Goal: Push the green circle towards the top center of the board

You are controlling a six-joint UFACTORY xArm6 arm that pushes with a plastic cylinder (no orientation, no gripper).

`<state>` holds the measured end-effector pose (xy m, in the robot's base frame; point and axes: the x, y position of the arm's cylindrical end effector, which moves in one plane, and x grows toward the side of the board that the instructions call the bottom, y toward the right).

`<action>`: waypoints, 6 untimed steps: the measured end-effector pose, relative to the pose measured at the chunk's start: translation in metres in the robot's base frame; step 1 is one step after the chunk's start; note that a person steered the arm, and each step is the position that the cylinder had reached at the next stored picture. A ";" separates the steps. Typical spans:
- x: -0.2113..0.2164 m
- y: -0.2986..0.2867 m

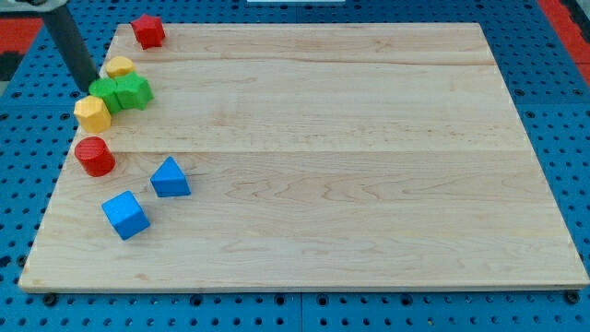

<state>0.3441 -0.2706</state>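
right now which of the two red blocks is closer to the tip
The red cylinder at the view's left edge, below the yellow and green cluster. My tip sits just above that cluster; the other red block lies farther away, at the board's top-left corner.

My arm shows only as a straight dark rod (69, 41) slanting down from the view's top left corner, its upper end cropped; my tip (88, 90) sits in the view's upper left part
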 end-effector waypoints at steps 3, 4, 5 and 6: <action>0.012 0.046; 0.045 0.075; 0.045 0.045; 0.088 0.050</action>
<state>0.4318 -0.2206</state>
